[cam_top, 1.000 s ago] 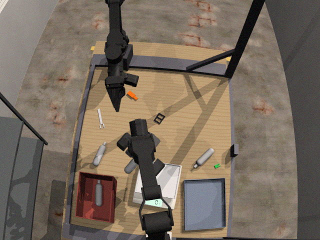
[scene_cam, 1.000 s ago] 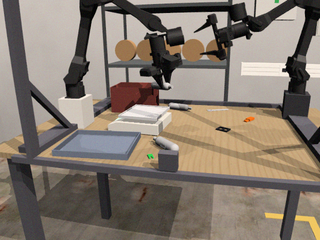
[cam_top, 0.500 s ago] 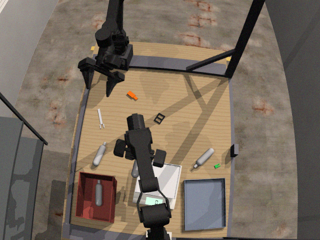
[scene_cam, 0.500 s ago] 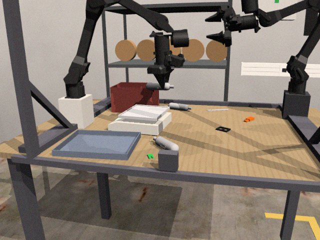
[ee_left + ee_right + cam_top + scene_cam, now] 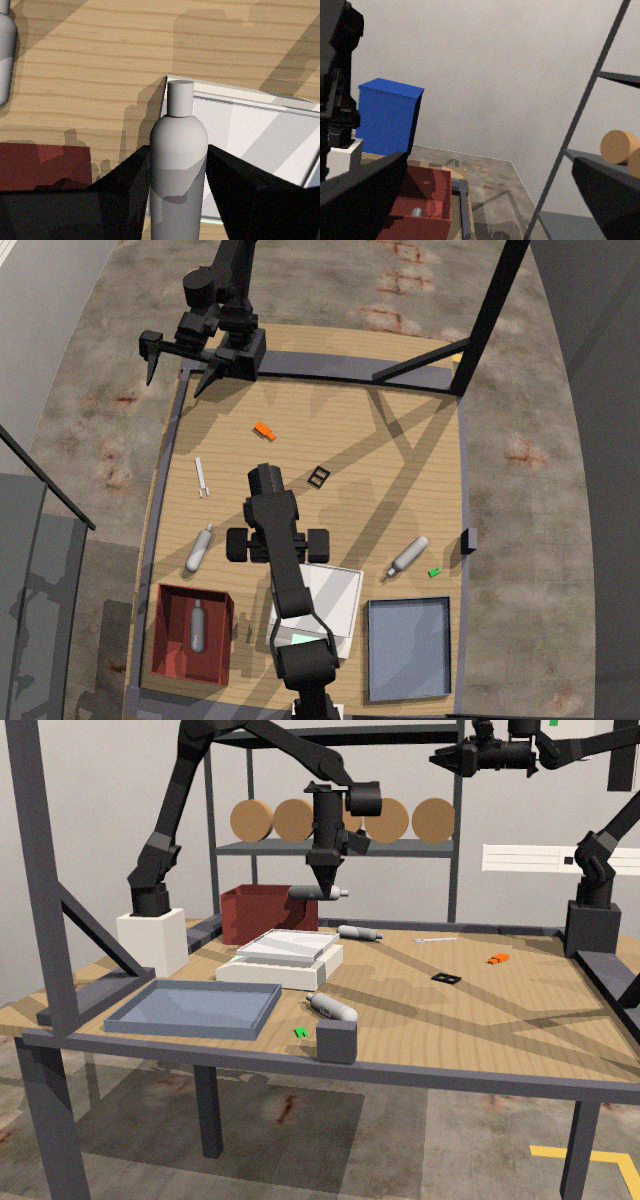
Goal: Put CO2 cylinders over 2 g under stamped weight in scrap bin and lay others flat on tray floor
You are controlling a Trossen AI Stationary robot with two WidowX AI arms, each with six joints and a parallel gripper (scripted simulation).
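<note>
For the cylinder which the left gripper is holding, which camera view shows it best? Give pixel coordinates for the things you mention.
The exterior view: the held cylinder point(image 5: 299, 892) point(image 5: 178, 150) appears lengthwise in the left gripper point(image 5: 326, 893) point(image 5: 176, 152), neck included. The left wrist view shows neck and shoulder closely, but cuts off the base. Top: the arm hides it. Right wrist: I cannot make it out.
</note>
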